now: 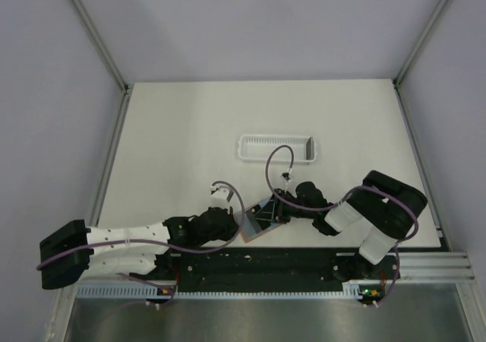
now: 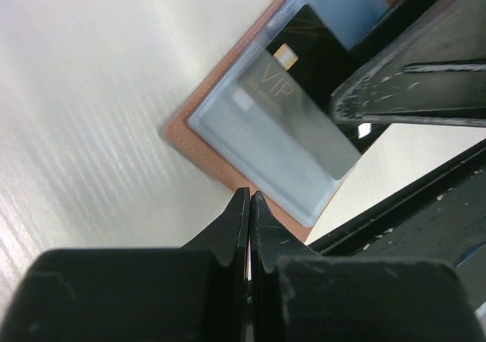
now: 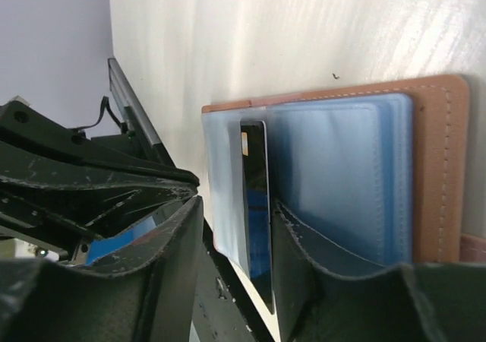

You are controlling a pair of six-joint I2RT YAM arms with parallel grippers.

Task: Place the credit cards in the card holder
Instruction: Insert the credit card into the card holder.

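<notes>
Reddish-brown leather: the card holder (image 1: pixel 257 228) lies open on the desk (image 1: pixel 190 129) between the two arms. A black credit card (image 2: pixel 323 68) marked VIP sits partly under its clear blue sleeve, with the larger, dark part exposed. The right end effector (image 3: pixel 235 213) stands part open astride that part; contact unclear. The left end effector (image 2: pixel 249 199) is pressed closed at the holder's edge, with nothing visibly between its fingers

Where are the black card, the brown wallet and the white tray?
black card (image 2: pixel 325 53): left wrist view, uncovered end
brown wallet (image 3: pixel 439 167): right wrist view, leather edge
white tray (image 1: pixel 266 137): top external view, far rim
</notes>
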